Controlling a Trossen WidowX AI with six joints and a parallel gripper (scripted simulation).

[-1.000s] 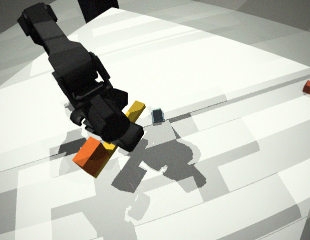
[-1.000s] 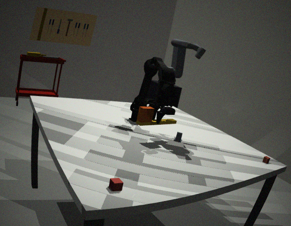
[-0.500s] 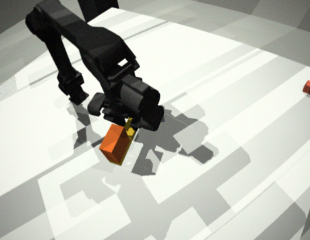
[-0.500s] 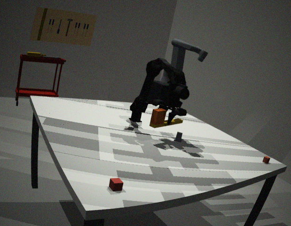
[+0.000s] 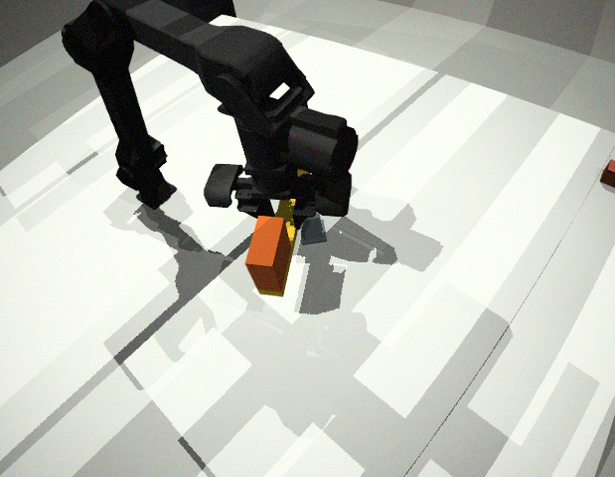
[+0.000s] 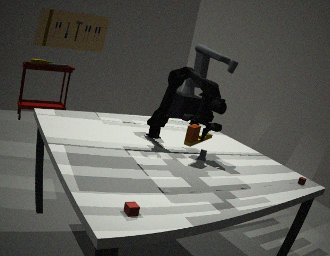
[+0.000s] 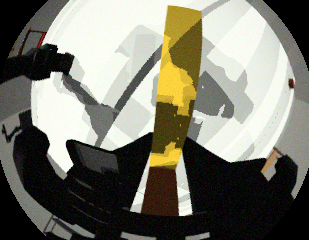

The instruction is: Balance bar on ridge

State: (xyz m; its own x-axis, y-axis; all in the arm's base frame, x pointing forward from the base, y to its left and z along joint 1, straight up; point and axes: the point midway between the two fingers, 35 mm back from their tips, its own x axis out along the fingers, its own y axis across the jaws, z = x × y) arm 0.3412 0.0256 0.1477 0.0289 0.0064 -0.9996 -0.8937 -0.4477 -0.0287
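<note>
The yellow bar [image 5: 290, 232] [image 6: 208, 136] [image 7: 178, 82] is held in the air, with an orange block [image 5: 267, 240] [image 6: 192, 134] [image 7: 160, 192] on one end. My gripper [image 5: 283, 217] [image 6: 199, 137] [image 7: 168, 137] is shut on the bar, between the block and the bar's free end. The small blue-grey ridge [image 5: 313, 231] [image 6: 202, 154] stands on the table. In the exterior view it shows below the bar with a gap between them; in the top view it is just right of the bar. The ridge cannot be made out in the wrist view.
A red cube [image 5: 613, 173] [image 6: 302, 181] lies far off near the table's right edge. Another red cube [image 6: 131, 209] lies near the front left corner in the exterior view. A grey robot arm [image 6: 200, 64] and a red cart [image 6: 46, 67] stand beyond the table.
</note>
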